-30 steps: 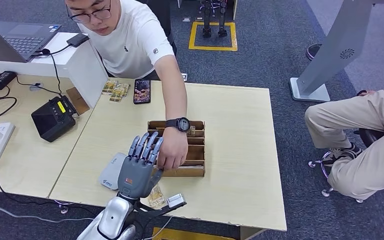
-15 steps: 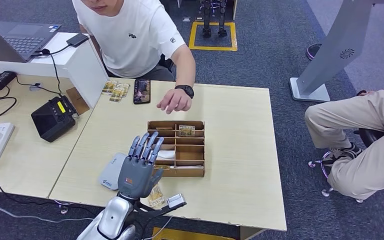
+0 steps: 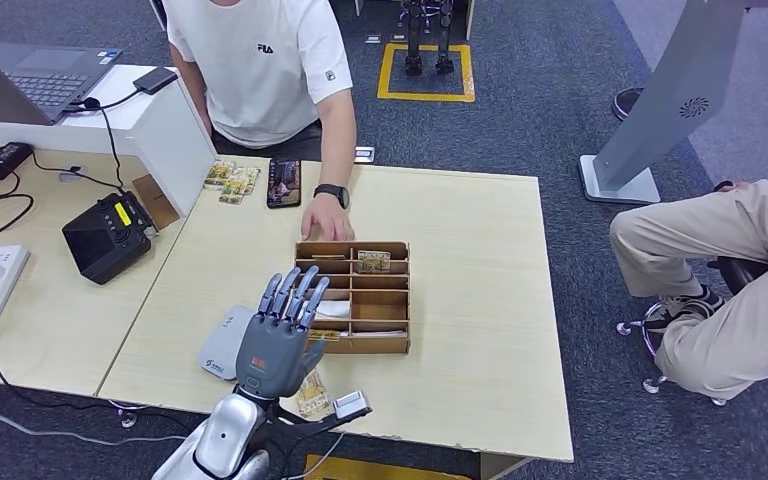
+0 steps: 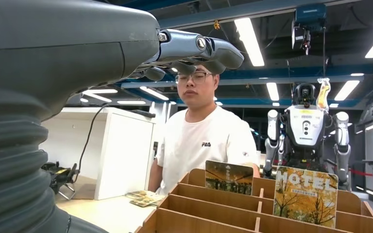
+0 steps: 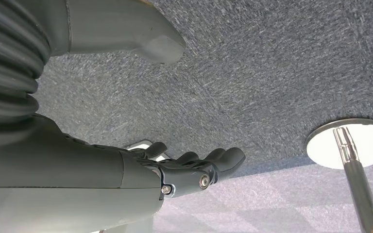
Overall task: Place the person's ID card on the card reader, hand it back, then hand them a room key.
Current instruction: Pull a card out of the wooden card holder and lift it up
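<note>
My left hand (image 3: 282, 335) hovers with fingers spread over the table's near side, holding nothing, its fingertips by the front left corner of the wooden compartment box (image 3: 388, 300). The white card reader (image 3: 220, 345) lies just left of the hand. A picture card (image 3: 373, 261) stands in the box's far row and a white card (image 3: 332, 310) lies nearer. In the left wrist view, a hotel key card (image 4: 305, 195) and another card (image 4: 228, 177) stand in the box (image 4: 213, 213), behind the fingers (image 4: 199, 48). My right hand (image 5: 194, 170) hangs empty over carpet.
The person (image 3: 260, 60) stands across the table, one hand (image 3: 326, 218) resting at the box's far edge. A phone (image 3: 284, 182) and several cards (image 3: 230, 180) lie nearby. A yellowish card (image 3: 312, 392) lies by my wrist. A black device (image 3: 108, 237) sits left; a seated person (image 3: 720, 270) right.
The person's hand has drawn back from the box's near compartments to its far edge, and the person has straightened up. My left hand has stayed in place.
</note>
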{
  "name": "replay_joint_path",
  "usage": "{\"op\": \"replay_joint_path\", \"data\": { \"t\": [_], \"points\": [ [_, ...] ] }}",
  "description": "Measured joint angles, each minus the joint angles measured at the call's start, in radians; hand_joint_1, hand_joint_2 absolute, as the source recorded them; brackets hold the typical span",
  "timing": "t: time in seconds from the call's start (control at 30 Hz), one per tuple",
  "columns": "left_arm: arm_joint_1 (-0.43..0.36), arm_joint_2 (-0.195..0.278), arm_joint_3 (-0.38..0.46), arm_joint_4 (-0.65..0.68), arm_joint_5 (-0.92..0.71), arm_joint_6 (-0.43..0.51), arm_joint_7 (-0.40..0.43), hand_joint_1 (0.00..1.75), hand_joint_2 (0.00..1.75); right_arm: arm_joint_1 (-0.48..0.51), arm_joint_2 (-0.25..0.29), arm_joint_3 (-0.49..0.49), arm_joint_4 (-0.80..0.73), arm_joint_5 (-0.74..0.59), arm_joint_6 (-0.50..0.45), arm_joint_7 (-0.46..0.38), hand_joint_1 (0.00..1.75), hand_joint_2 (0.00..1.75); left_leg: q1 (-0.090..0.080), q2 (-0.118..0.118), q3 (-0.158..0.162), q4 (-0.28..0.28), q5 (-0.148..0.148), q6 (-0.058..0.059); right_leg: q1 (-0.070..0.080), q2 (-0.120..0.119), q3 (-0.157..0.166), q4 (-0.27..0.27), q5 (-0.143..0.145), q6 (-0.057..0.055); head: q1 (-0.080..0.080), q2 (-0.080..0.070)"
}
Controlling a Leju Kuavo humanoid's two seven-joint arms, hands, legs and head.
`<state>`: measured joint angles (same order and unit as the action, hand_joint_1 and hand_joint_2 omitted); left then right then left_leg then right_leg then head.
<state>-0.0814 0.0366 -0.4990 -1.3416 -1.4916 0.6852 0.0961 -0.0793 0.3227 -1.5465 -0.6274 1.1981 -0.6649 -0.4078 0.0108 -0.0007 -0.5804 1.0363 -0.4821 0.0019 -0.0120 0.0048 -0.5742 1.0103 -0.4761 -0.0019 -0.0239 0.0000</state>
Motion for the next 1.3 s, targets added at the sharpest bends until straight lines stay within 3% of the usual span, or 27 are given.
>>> {"op": "replay_joint_path", "data": {
  "t": [1.3],
  "points": [
    [0.000, 0.010, 0.000, 0.012, 0.000, 0.001, 0.006, 0.00, 1.75, 0.000, 0.000, 0.000, 0.008, 0.013, 0.000, -0.006, 0.00, 1.75, 0.000, 0.000, 0.000, 0.000, 0.000, 0.000, 0.000, 0.000, 0.000, 0.000, 0.000, 0.000, 0.000, 0.000]
  ]
}}
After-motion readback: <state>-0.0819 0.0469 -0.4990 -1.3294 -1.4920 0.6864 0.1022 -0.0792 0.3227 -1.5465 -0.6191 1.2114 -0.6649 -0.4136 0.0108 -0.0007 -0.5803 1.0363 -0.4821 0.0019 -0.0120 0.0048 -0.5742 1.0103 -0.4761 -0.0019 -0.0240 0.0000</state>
